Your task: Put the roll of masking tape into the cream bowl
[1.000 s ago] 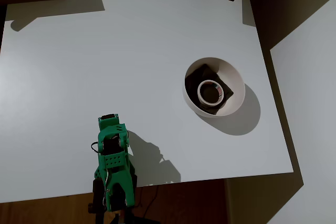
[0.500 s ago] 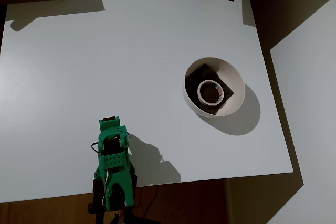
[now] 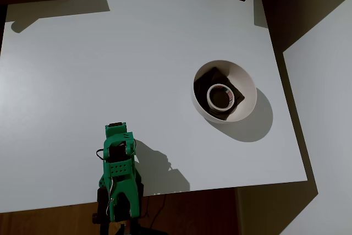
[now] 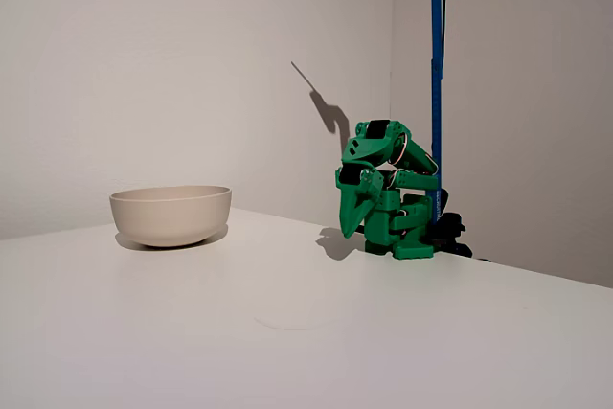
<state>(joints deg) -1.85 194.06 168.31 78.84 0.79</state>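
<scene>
Cream-white against the pale table (image 3: 82, 81), the roll of masking tape (image 3: 220, 96) lies flat inside the cream bowl (image 3: 246, 89), resting on the dark brown squarish patch (image 3: 208, 78) at the bowl's bottom, seen in the overhead view. The green arm (image 3: 118, 174) sits folded at the table's near edge, well apart from the bowl. In the fixed view the gripper (image 4: 356, 219) points down just above the tabletop, holding nothing; its jaws appear closed, though the angle leaves that uncertain. A blue pole (image 4: 436, 83) stands behind the arm.
</scene>
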